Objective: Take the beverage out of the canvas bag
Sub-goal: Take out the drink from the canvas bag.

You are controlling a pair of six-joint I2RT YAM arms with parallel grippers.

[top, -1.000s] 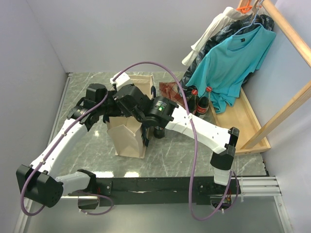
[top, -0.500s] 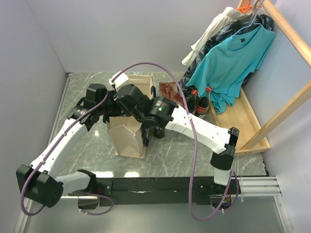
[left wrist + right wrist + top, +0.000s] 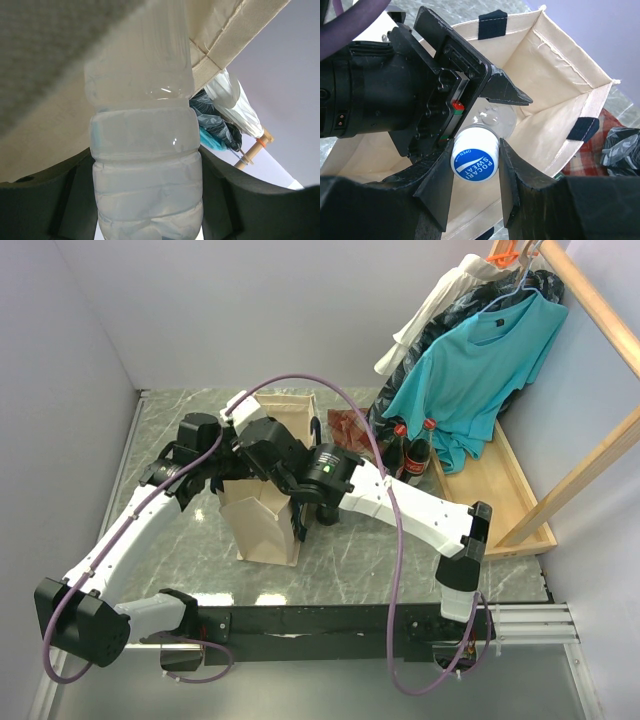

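Note:
The beverage [image 3: 145, 165] is a clear plastic bottle of cloudy drink with a white and blue cap [image 3: 475, 160]. It is held up in the mouth of the beige canvas bag [image 3: 262, 525], whose inner walls [image 3: 555, 75] surround it. My left gripper [image 3: 147, 200] is shut on the bottle's ribbed body, one dark finger on each side. From above, my right gripper [image 3: 475, 165] is shut on the cap, its pads touching both sides. In the top view both grippers [image 3: 250, 455] reach into the bag's mouth and hide the bottle.
A red plaid cloth [image 3: 350, 425] lies to the right of the bag. Two dark bottles with red caps [image 3: 410, 450] stand by a wooden tray [image 3: 500, 490] under hanging clothes, including a teal shirt [image 3: 480, 370]. Another dark bottle [image 3: 325, 510] stands right of the bag.
My right gripper has narrowed onto the cap and its wrist has shifted slightly to the left over the bag. The left arm and the bag look the same.

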